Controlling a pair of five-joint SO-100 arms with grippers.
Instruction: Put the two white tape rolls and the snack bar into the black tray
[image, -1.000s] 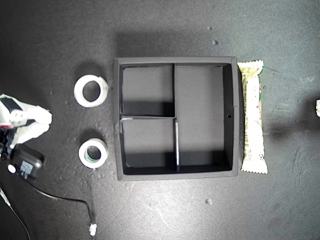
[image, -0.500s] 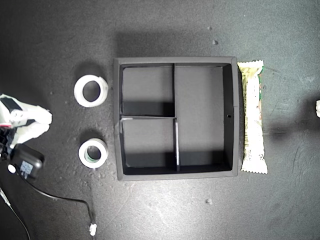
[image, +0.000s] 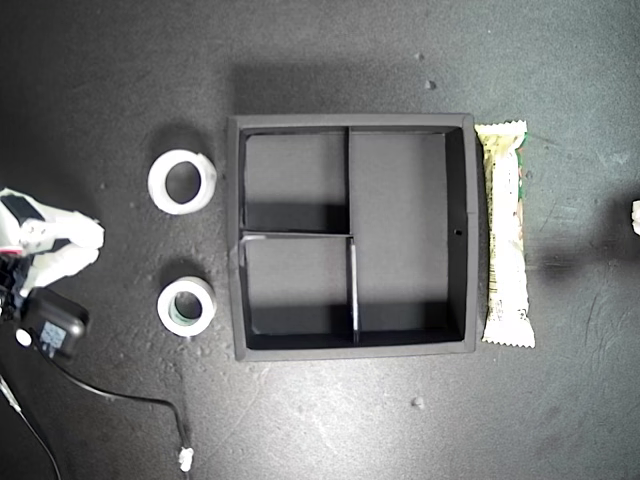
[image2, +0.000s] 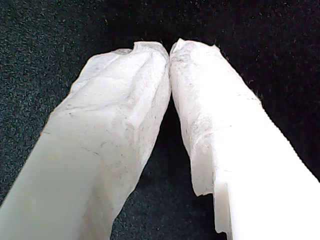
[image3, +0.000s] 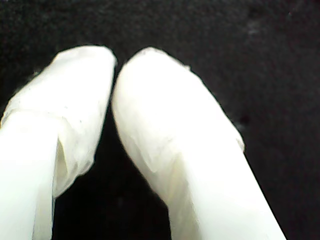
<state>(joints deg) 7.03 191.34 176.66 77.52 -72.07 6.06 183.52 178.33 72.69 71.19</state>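
Observation:
The black tray (image: 350, 121) sits mid-mat in the exterior view, with two small compartments on its left and a long one on its right; nothing lies inside. Two white tape rolls lie left of it: a wider one (image: 160, 185) farther up, and one with a greenish core (image: 166, 306) below. The snack bar (image: 505, 235) lies along the tray's right wall, outside it. My first gripper (image2: 170, 50) is shut over bare black mat, fingertips touching. My second gripper (image3: 114, 75) is also shut on nothing. A white-wrapped arm (image: 60, 240) rests at the exterior view's left edge; which arm it is does not show.
A black box (image: 55, 325) with a cable (image: 130, 395) ending in a white plug (image: 184, 460) lies at the exterior view's lower left. A white sliver of another arm (image: 635, 215) shows at the right edge. Small crumbs dot the black mat.

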